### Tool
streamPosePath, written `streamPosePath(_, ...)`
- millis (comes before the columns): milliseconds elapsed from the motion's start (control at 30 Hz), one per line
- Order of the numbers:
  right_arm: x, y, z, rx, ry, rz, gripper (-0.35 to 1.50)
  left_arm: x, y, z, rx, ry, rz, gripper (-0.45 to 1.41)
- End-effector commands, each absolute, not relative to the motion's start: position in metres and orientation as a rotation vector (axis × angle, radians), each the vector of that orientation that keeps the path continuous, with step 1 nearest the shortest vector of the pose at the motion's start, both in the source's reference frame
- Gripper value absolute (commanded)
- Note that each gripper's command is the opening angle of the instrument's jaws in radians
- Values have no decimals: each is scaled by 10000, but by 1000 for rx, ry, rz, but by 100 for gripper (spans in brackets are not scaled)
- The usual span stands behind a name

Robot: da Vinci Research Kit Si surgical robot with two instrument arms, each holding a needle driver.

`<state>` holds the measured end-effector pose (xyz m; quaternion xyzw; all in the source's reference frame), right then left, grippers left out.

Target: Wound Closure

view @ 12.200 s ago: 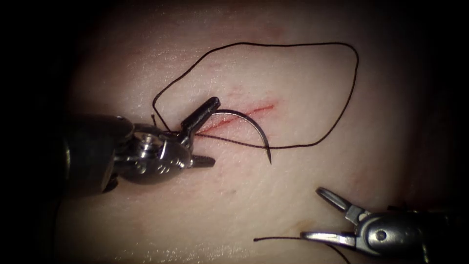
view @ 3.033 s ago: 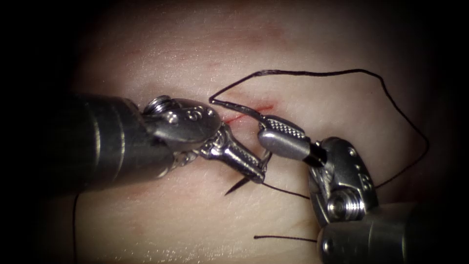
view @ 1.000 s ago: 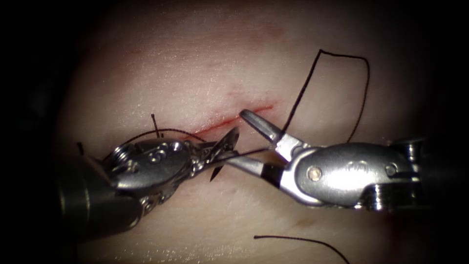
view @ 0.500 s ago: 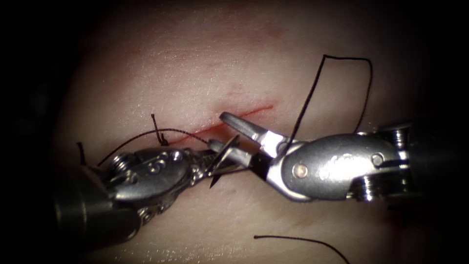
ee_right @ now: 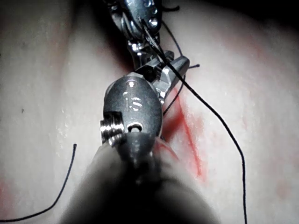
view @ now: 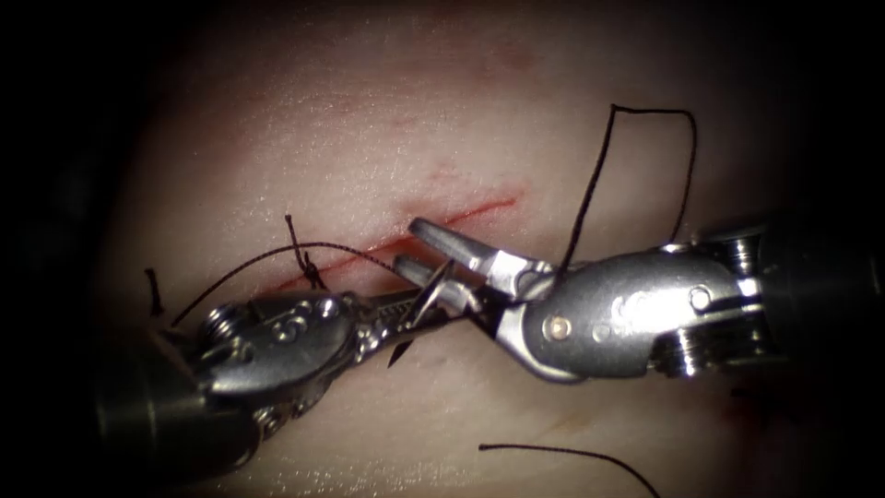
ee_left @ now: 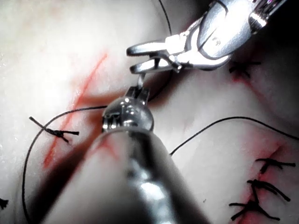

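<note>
Above tissue [view: 304, 120], right tool [view: 426, 249] has closed in around left-held needle [view: 419, 309].

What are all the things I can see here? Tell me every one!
tissue: one, pale pink, under everything.
cut: one, red line, middle of the tissue.
needle: one, curved, silver, out of the tissue, held by the left tool near its point.
thread: one long black strand, looping right of the cut.
knots: several, black, one on the cut's left part, others away from it.
cut end of thread: one, black, below the tools.
left tool: shut on the needle.
right tool: jaws open around the needle.
</note>
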<state>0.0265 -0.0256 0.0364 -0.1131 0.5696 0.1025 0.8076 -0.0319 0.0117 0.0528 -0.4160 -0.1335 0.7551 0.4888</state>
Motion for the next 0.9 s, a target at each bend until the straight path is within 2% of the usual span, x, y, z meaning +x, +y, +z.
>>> streamPosePath(33,267,-262,367,-251,1219,217,-35,-324,111,535,-1032,-330,1823,-45)
streamPosePath(67,265,-261,368,-254,1217,212,-35,-321,111,535,-1115,-296,1792,-45)
streamPosePath(100,264,-260,368,-254,1214,214,-35,-319,112,535,-1167,-259,1784,-33)
streamPosePath(133,264,-259,369,-253,1216,213,-35,-317,113,534,-1239,-196,1789,-11)
streamPosePath(200,264,-259,370,-250,1227,209,-35,-315,113,534,-1296,-160,1786,-8)
streamPosePath(267,264,-257,374,-237,1273,192,-35,-311,114,532,-1372,-156,1742,14)
streamPosePath(300,264,-257,374,-237,1273,192,-35,-311,114,532,-1372,-156,1742,14)
streamPosePath(400,261,-252,379,-211,1326,166,-35,-307,110,530,-1395,-163,1754,49)
streamPosePath(433,260,-248,382,-177,1376,136,-35,-303,106,530,-1439,-167,1771,83)
streamPosePath(467,258,-244,385,-158,1420,118,-35,-301,104,530,-1452,-160,1787,91)
streamPosePath(600,255,-229,391,-113,1477,89,-35,-292,95,532,-1481,-143,1823,94)
streamPosePath(667,253,-208,398,-55,1527,-5,-35,-283,77,539,-1459,-109,1890,83)
streamPosePath(767,255,-202,400,-40,1525,-51,-35,-282,70,543,-1453,-117,1911,81)
streamPosePath(867,265,-198,401,-27,1506,-154,-35,-282,60,552,-1412,-161,1977,52)
streamPosePath(900,268,-197,402,-30,1489,-177,-35,-283,59,555,-1393,-181,2002,32)
